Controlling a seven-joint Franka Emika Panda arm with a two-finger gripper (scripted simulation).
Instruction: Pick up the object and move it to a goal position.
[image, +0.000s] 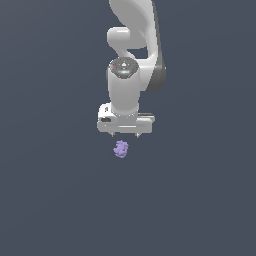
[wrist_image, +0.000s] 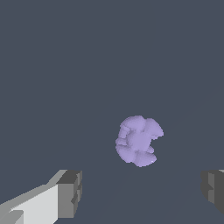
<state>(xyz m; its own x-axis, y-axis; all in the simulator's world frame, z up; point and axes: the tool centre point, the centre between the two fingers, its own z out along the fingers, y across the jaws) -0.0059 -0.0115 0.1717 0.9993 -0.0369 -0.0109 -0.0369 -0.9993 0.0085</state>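
While the white arm (image: 131, 70) points down, its claw (image: 125, 135) hangs spread wide, gripping nothing; the purple blob (image: 121, 149) lies on the grey floor (image: 50, 200) just beside the fingertips (wrist_image: 70, 192).

Your claw (image: 125, 135) has open room on every side over the bare bench (image: 50, 200); between its spread fingers (wrist_image: 70, 192) nothing blocks; only the purple blob (image: 121, 149) lies just ahead.

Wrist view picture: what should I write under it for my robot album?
The open claw hovers over a lumpy purple blob, its two fingers spread wide and not touching it.
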